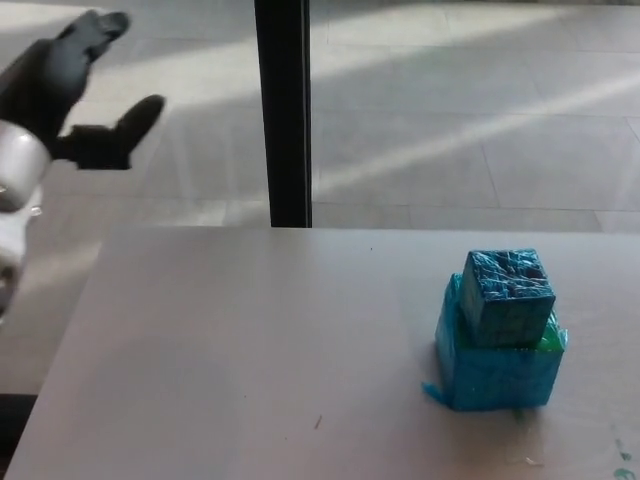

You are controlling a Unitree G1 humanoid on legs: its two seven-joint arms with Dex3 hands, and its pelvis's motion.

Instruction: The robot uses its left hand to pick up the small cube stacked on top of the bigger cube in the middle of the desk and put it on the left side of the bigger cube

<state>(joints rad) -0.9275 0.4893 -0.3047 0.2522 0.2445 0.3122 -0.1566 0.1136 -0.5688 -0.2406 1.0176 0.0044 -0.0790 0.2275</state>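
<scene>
Small cube (507, 296) sat on top of the bigger cube (497, 368), turned slightly askew to it, so its corners did not line up with the edges below. Both were wrapped in crinkled blue film; a bit of green showed at the bigger cube's upper right corner, just beside the small cube's base. A loose flap of film stuck out from the bigger cube's lower left corner onto the desk (250, 350).

Bigger cube stood toward the right part of the desk, well back from the far edge. Desk surface to the left of the bigger cube was pale and plain, with one small reddish fleck low down, well apart from the cube.

Left hand (75, 95) was raised, far to the upper left of the bigger cube, beyond the desk's far left corner and seen over the floor. It held nothing: fingers (95, 28) and thumb (135, 120) were spread wide apart. A white forearm section ran off the frame edge below it.

Dark upright post (283, 112) stood behind the desk's far edge, up and to the left of the bigger cube. Sunlit floor (470, 110) lay beyond it.

Right hand did not show.
</scene>
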